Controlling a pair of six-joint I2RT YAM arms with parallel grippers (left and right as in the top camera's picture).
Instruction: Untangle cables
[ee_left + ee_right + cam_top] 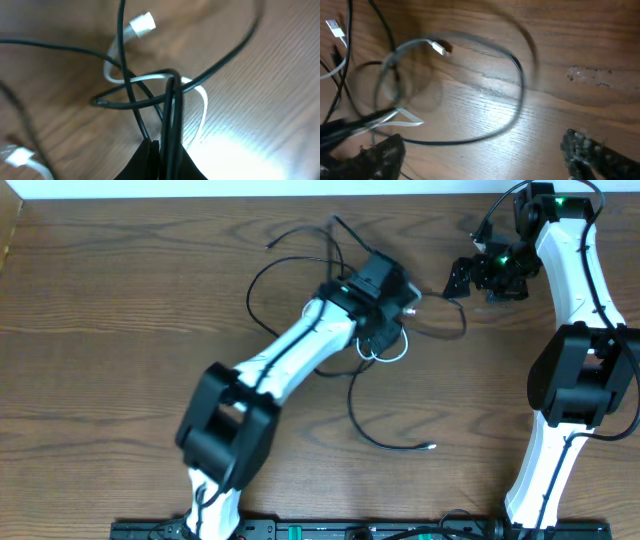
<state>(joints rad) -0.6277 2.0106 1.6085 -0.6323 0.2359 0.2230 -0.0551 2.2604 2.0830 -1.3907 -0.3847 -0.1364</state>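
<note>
**Bench** (pixel 120 330): brown wood-grain top, carrying all items below.

**Cables** (pixel 121 30): several thin black cords and one thin white cord (pixel 142 22) with a pale plug end, heaped in a loose knot near the middle of the bench, towards the far side. Black loops spread out to the left of the knot. One black strand (pixel 352 402) trails towards the near edge and ends in a small plug. A short loop of the white cord shows just below the wrist of the left arm.

**Left arm** (pixel 300 345): white links with black joints. It stretches from its base at the near edge diagonally up and to the right, with the wrist directly over the knot.

**Left fingers** (pixel 159 157): pressed together, pinching a doubled black strand where the cords cross. The white loop passes just behind the pinch.

**Right arm** (pixel 578 280): white, standing up the right side of the bench, with the wrist turned left towards the knot.

**Right fingers** (pixel 590 155): spread wide with nothing between them, beside the tangle and apart from it. A blurred black loop hangs over the wood ahead of them.
</note>
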